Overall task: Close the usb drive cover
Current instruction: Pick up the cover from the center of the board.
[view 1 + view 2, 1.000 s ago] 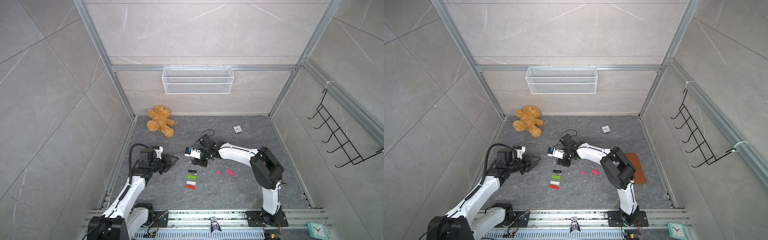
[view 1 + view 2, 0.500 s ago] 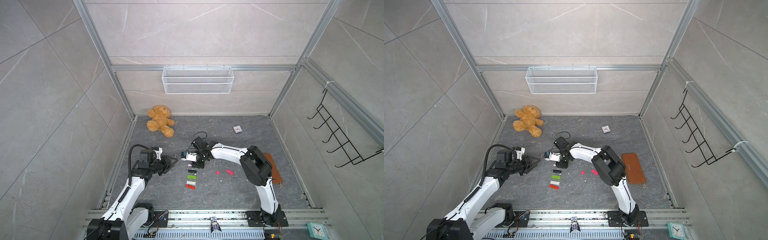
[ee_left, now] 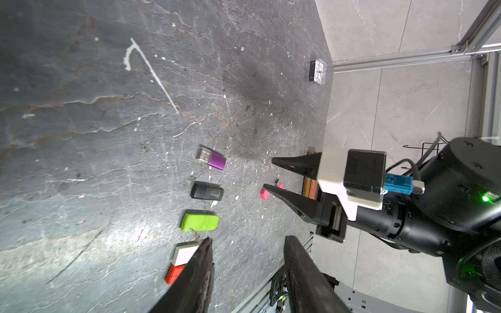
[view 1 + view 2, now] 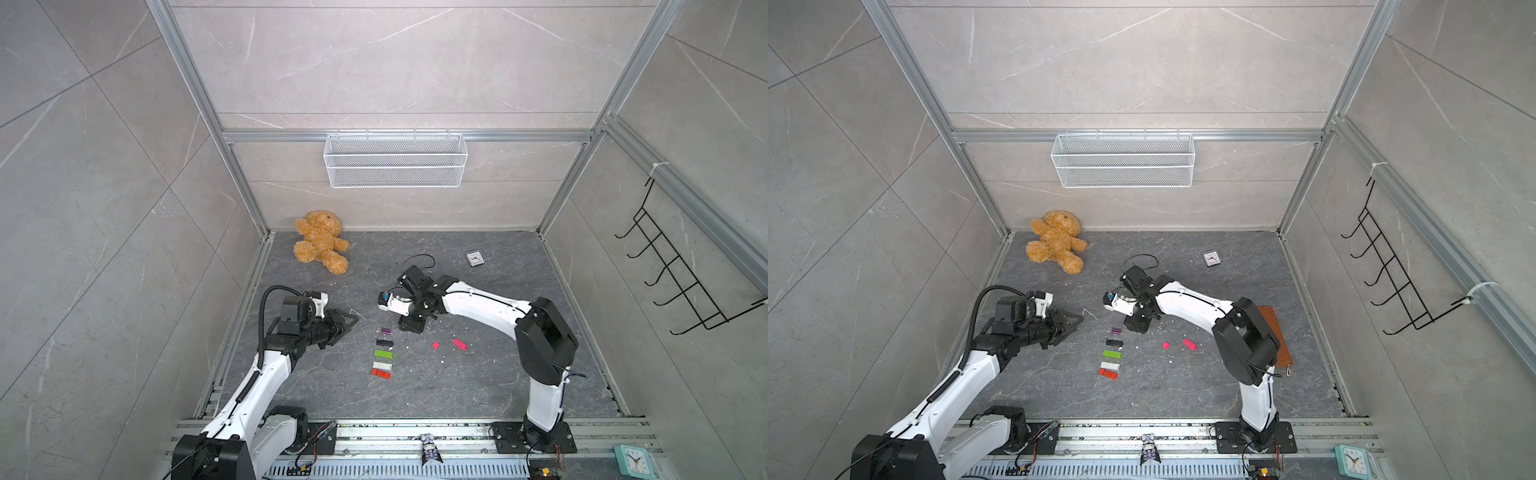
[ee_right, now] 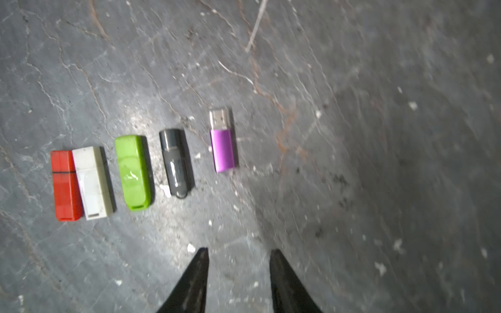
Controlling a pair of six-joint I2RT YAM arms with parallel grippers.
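Note:
Five USB drives lie in a row on the dark floor. The purple drive [image 4: 384, 331] [image 5: 222, 149] at the far end has its metal plug bare, and no cover for it shows. Black [image 5: 176, 162], green [image 5: 132, 172], white [image 5: 93, 181] and red [image 5: 65, 185] drives follow, all capped. A pink drive [image 4: 459, 344] and a small pink cover [image 4: 435, 345] lie apart to the right. My right gripper [image 5: 238, 250] [image 4: 409, 326] hovers just right of the purple drive, open and empty. My left gripper [image 3: 249, 239] [image 4: 353, 322] stays left of the row, open and empty.
A teddy bear [image 4: 320, 243] lies at the back left, and a small clock [image 4: 473, 258] at the back right. A brown wallet [image 4: 1273, 336] lies behind the right arm. A wire basket [image 4: 395, 160] hangs on the back wall and a hook rack [image 4: 681, 282] on the right wall.
My right gripper has gone from shut to open beside the purple drive, and its arm has shifted a little. The left arm has stayed put.

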